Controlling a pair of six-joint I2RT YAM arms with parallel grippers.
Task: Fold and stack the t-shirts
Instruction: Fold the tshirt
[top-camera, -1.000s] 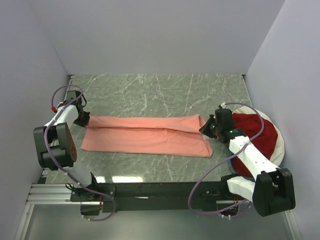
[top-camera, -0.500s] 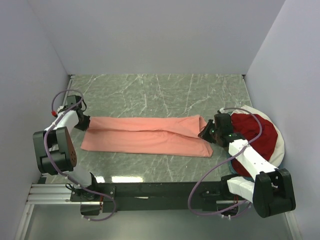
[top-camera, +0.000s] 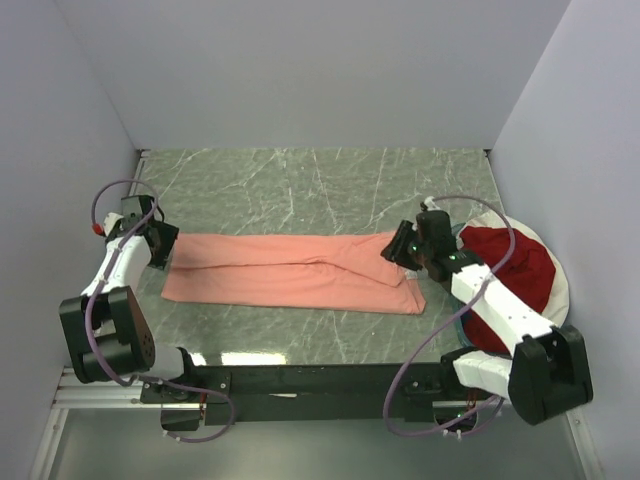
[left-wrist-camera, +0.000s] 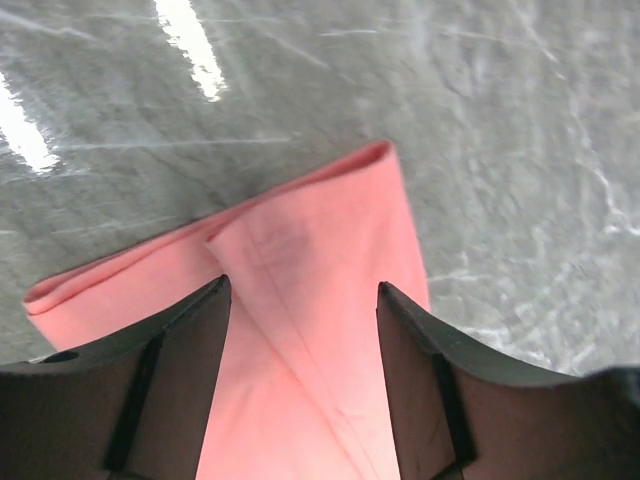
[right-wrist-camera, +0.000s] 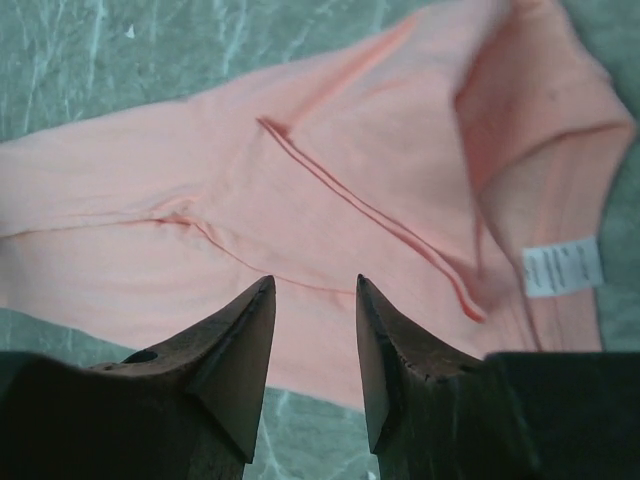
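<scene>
A salmon-pink t-shirt lies folded into a long strip across the marble table. Its left end shows in the left wrist view, its neck end with the white label in the right wrist view. My left gripper hovers open over the strip's left end, nothing between its fingers. My right gripper stands open just above the right end, holding nothing. A dark red t-shirt lies bunched in the round basket at the right.
The white-rimmed basket sits against the right wall, partly under my right arm. Walls close in on the left, back and right. The black rail with both arm bases runs along the near edge.
Both grippers have opened and let go of the pink t-shirt's ends. The left one rose slightly, and the right one shifted left and rose slightly. The shirt stays flat.
</scene>
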